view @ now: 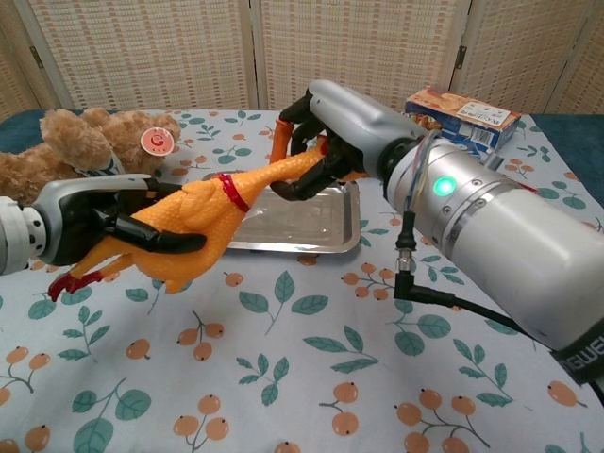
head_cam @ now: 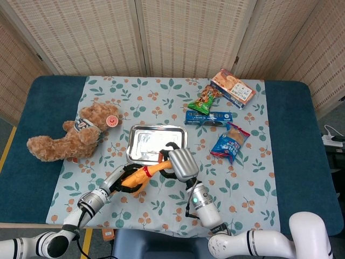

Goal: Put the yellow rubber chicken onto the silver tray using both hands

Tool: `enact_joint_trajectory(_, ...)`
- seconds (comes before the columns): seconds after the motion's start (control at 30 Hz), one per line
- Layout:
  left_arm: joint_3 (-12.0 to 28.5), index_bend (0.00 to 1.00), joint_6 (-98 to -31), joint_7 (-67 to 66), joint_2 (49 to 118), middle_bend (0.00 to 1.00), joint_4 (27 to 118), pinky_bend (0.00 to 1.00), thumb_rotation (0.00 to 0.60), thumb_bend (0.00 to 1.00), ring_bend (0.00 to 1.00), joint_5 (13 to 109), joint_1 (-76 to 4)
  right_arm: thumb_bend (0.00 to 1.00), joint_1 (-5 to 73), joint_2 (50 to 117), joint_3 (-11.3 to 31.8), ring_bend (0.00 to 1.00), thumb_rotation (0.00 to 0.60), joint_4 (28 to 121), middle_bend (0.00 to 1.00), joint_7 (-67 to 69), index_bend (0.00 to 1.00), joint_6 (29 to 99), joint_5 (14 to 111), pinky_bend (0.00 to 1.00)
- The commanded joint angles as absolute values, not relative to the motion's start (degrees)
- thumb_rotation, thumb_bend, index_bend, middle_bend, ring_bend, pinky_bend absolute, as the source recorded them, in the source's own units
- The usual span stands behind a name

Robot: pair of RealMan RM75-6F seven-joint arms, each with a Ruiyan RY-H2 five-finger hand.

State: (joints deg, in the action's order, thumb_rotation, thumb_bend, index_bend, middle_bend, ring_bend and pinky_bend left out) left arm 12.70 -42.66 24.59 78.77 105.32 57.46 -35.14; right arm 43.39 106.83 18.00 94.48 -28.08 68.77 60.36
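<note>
- Head view: the yellow rubber chicken [head_cam: 141, 175] hung just in front of the silver tray [head_cam: 155, 143], its body in the left hand [head_cam: 119, 177] and its neck in the right hand [head_cam: 179, 164].
- Chest view: the left hand's dark fingers [view: 156, 240] wrapped the chicken's body; the right hand's fingers [view: 300, 185] curled round its neck above the tray's near rim.

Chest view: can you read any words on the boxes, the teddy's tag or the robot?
"WE": on the right arm, cut off by the frame edge.
Snack box: print too blurred.
Teddy bear's round tag: too small.
Snack packets: unreadable.
</note>
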Motion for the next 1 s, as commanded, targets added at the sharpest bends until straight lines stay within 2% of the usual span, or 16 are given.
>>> enact_joint_trajectory(0.03,12.5,0.75,-43.0,23.9,78.8,0.81,105.6,1.0,0.6,1.0,0.75,57.4,-35.1,0.3,43.4,106.9,18.0,0.68,0.6,94.4,0.62,-27.9,0.86,68.7,60.3,0.66)
enact_joint_trajectory(0.2,12.8,0.75,-43.6,24.3,79.0,0.81,105.8,1.0,0.6,1.0,0.75,57.2,-34.8,0.3,43.4,106.8,18.0,0.68,0.6,94.6,0.62,-27.8,0.86,68.8,60.6,0.66)
enact_joint_trajectory(0.27,12.7,0.73,-42.7,24.7,78.7,0.76,106.1,0.95,0.6,1.0,0.7,57.7,-34.9,0.3,43.4,106.7,18.0,0.68,0.6,94.8,0.62,-27.8,0.86,69.0,60.6,0.66)
enact_joint_trajectory(0.3,12.6,0.69,-41.8,25.2,78.3,0.68,106.2,0.86,0.6,1.0,0.64,58.0,-35.0,0.3,43.4,106.6,18.1,0.68,0.6,94.9,0.62,-27.9,0.86,69.0,60.6,0.66)
enact_joint_trajectory(0.37,12.5,0.49,-37.3,27.5,76.9,0.48,106.5,0.56,0.6,1.0,0.43,59.3,-35.7,0.3,43.4,106.5,18.1,0.68,0.6,95.2,0.62,-28.0,0.86,69.2,60.6,0.66)
enact_joint_trajectory(0.4,12.7,0.4,-34.7,29.3,76.0,0.39,106.4,0.46,0.6,0.99,0.34,60.3,-36.0,0.3,43.4,106.5,18.1,0.68,0.6,95.3,0.62,-28.0,0.86,69.2,60.6,0.66)
enact_joint_trajectory(0.43,12.8,0.27,-33.2,30.3,75.4,0.26,106.2,0.32,0.6,0.93,0.21,61.3,-36.2,0.3,43.4,106.4,18.1,0.68,0.6,95.4,0.62,-28.0,0.86,69.2,60.6,0.66)
enact_joint_trajectory(0.47,12.9,0.16,-32.0,31.0,74.9,0.14,105.9,0.22,0.6,0.8,0.09,62.5,-36.3,0.3,43.4,106.4,18.1,0.68,0.6,95.4,0.62,-28.0,0.86,69.2,60.6,0.66)
enact_joint_trajectory(0.5,12.9,0.06,-31.0,31.7,74.5,0.05,105.6,0.16,0.6,0.64,0.03,64.4,-36.3,0.3,43.4,106.4,18.1,0.68,0.6,95.5,0.62,-28.1,0.86,69.3,60.7,0.66)
enact_joint_trajectory(0.53,13.1,0.03,-30.8,32.2,74.2,0.02,105.4,0.13,0.6,0.57,0.01,65.5,-36.2,0.3,43.4,106.4,18.1,0.68,0.6,95.5,0.62,-28.1,0.86,69.4,60.8,0.66)
enact_joint_trajectory(0.6,13.7,0.0,-31.4,34.4,74.1,0.0,105.5,0.08,0.6,0.43,0.0,67.5,-35.5,0.3,43.4,106.4,18.0,0.68,0.6,95.5,0.62,-28.3,0.86,69.5,60.8,0.66)
enact_joint_trajectory(0.7,14.9,0.0,-31.2,39.3,73.6,0.0,106.1,0.06,0.6,0.35,0.0,70.5,-34.6,0.3,43.4,106.3,17.9,0.68,0.6,95.5,0.62,-28.4,0.86,69.5,60.7,0.66)
enact_joint_trajectory(0.87,15.7,0.0,-32.5,48.2,72.8,0.0,105.8,0.04,0.6,0.32,0.0,78.2,-33.4,0.3,43.1,106.0,17.7,0.68,0.6,95.3,0.62,-28.2,0.86,69.4,60.4,0.66)
enact_joint_trajectory(1.0,15.2,0.0,-36.6,52.7,72.3,0.0,104.4,0.02,0.6,0.32,0.0,83.5,-32.5,0.3,42.9,105.7,17.8,0.68,0.6,95.0,0.62,-27.7,0.86,69.6,60.5,0.66)
